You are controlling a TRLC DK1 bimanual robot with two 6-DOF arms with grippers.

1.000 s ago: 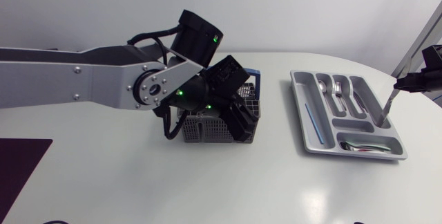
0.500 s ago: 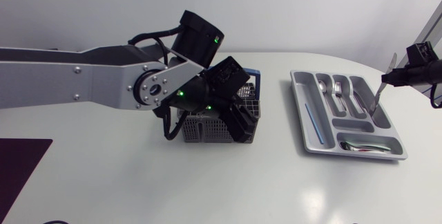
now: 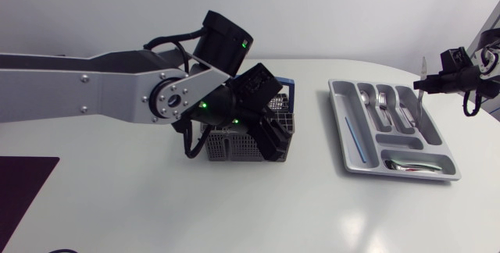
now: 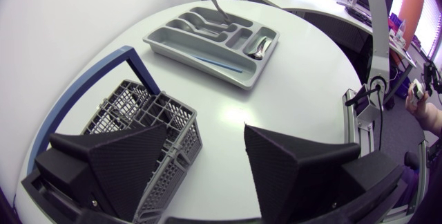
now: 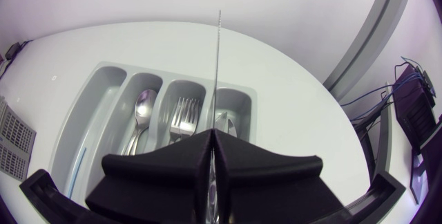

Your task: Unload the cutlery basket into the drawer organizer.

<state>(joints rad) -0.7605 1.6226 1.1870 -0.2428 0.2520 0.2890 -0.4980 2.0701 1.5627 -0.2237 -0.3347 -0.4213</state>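
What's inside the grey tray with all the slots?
The drawer organizer holds a spoon, forks, a thin blue stick and cutlery in its end slot. The right gripper and its knife cover part of one slot.

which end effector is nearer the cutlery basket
Left. The left end effector sits open right at the cutlery basket; the right end effector, shut on a knife, is above the drawer organizer.

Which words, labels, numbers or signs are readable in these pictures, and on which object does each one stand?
None can be read.
The cutlery basket, the drawer organizer and the knife show no print.
The green lights on the left arm are only lights, not text.
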